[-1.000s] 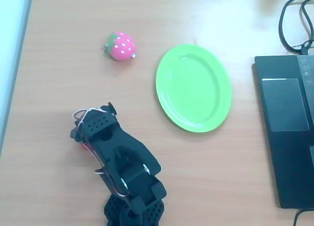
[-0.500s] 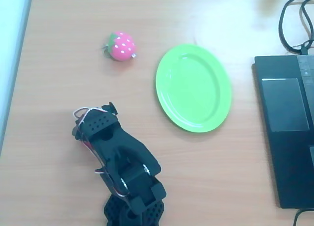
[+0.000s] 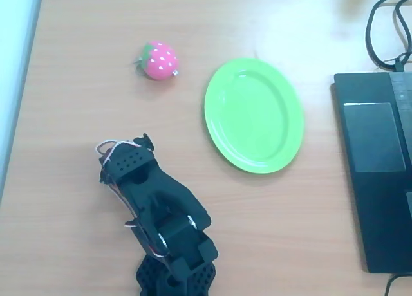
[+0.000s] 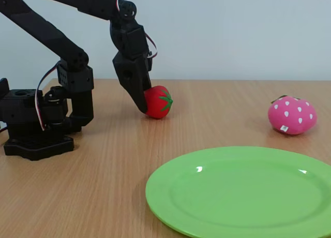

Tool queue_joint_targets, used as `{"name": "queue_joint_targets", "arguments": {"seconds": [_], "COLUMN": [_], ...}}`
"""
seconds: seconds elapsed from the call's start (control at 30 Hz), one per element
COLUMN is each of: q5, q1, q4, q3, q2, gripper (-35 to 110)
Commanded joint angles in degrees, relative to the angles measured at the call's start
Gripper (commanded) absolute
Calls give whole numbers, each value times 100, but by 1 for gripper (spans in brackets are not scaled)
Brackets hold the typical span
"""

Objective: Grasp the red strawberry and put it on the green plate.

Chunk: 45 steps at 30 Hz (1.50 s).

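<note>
Seen from overhead, the black arm bends over the tabletop's near-left area, its gripper (image 3: 112,180) pointed straight down, so its own body hides whatever sits beneath. The green plate (image 3: 253,114) lies bare at mid-tabletop, ready to receive, with a pink strawberry (image 3: 159,60) well apart toward the far edge and a laptop (image 3: 376,174) along the right edge.

From the fixed view, the gripper (image 4: 144,102) has come down onto the red strawberry (image 4: 158,101), which rests on the tabletop. One finger touches its left flank; I cannot tell whether the jaws have closed. The plate (image 4: 243,194) waits near the front edge, the pink strawberry (image 4: 291,115) far right.
</note>
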Motion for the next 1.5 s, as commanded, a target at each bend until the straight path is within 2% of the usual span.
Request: {"name": "queue_joint_targets", "arguments": {"seconds": [0.0, 0.63, 1.47], "q5": [9, 149, 158], "q1": [18, 387, 378], "q4": [9, 0, -281], "q3": [-26, -264, -483], "q2": [97, 237, -299], "gripper": [20, 41, 46]}}
